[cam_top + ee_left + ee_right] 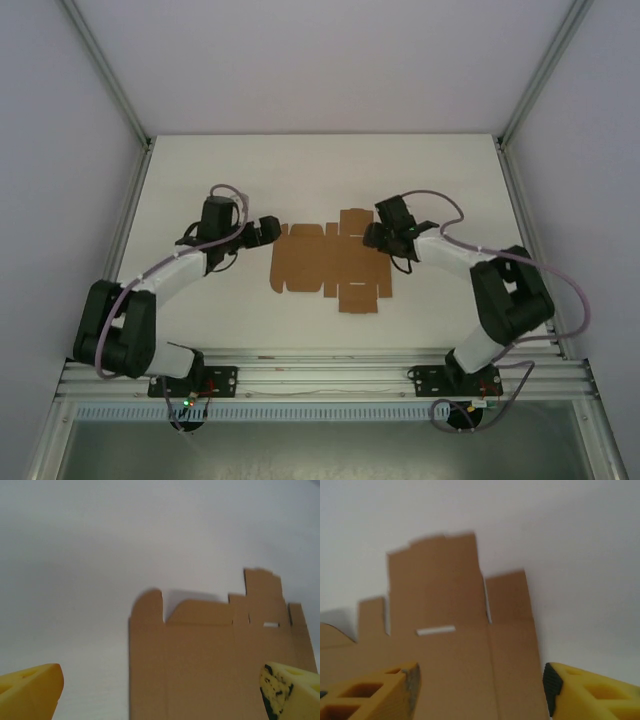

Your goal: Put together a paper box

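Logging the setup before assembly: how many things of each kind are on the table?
Cardboard sheet: 1
End effectors: 2, the left end effector and the right end effector
Total: 3

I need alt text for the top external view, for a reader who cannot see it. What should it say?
A brown paper box, not yet folded, lies flat as a die-cut sheet in the middle of a white table. The left gripper is close to its left edge and the right gripper is at its right edge, seen from above.
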